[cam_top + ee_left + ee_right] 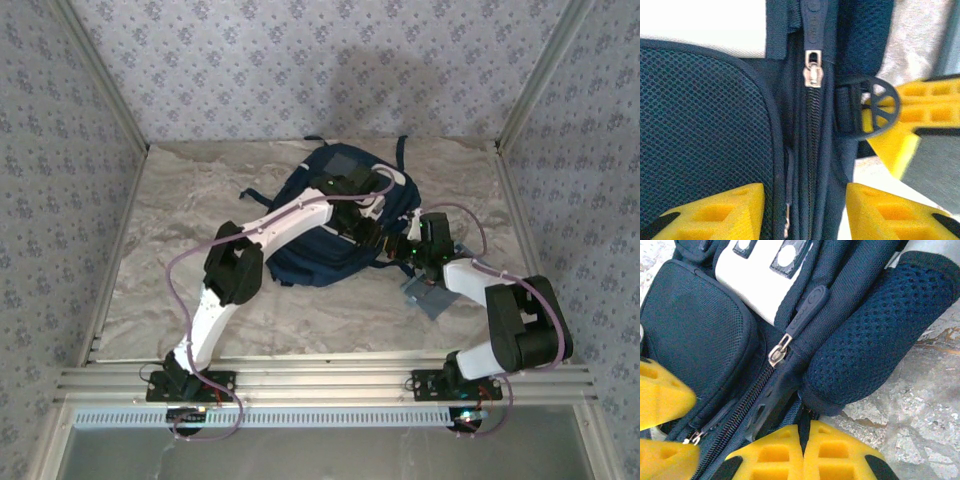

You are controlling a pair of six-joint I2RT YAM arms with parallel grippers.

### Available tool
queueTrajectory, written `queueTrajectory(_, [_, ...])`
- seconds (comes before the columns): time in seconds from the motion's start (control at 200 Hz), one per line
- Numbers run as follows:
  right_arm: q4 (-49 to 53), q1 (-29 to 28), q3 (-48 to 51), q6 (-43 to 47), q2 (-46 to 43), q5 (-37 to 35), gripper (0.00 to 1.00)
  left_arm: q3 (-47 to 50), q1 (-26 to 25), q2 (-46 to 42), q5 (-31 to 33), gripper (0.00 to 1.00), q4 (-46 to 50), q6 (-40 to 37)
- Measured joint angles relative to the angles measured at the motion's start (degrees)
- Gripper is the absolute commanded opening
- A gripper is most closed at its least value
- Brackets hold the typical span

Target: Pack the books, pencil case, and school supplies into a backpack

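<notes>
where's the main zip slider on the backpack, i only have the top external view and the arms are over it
Observer: The left wrist view has the metal slider straight ahead of the left gripper. The zip teeth between the two are closed.
Operator: is left open or shut
Observer: Open. Its fingers sit one on each side of the zip line, touching nothing.
Operator: anything being held
Observer: Yes. In the right wrist view the right gripper is shut, pinching a dark fold of the backpack just beside the zip.
</notes>
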State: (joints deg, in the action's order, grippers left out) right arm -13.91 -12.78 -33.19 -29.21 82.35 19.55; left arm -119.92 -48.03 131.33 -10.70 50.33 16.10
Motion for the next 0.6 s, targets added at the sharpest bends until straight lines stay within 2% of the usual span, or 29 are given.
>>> queueTrajectory(0.095, [-0.11, -0.02, 0.0, 0.0, 0.85, 0.28, 0.0, -1.18, 0.02, 3.34, 2.75, 0.45, -0.46, 0.0])
queueTrajectory(0.18, [-0.09, -0.63, 0.0, 0.09, 1.95, 0.09, 0.0, -2.47, 0.39, 6.86, 3.78, 0.31, -0.85, 1.29])
queueTrajectory(0.225, [-0.13, -1.64, 0.0, 0.37, 2.49, -0.79, 0.0, -3.39, 1.11, 8.24, 2.64, 0.27, -0.81, 2.75])
queueTrajectory(0.375, [-0.09, -6.36, 0.0, 2.21, 3.32, -4.02, 0.0, -4.81, 3.78, 9.07, -2.43, 0.26, -0.83, 6.56])
queueTrajectory(0.6, [1.92, -15.67, -0.22, 5.46, 4.37, -9.16, 0.0, -7.69, 5.73, 10.67, -4.11, 0.26, -0.2, 8.76])
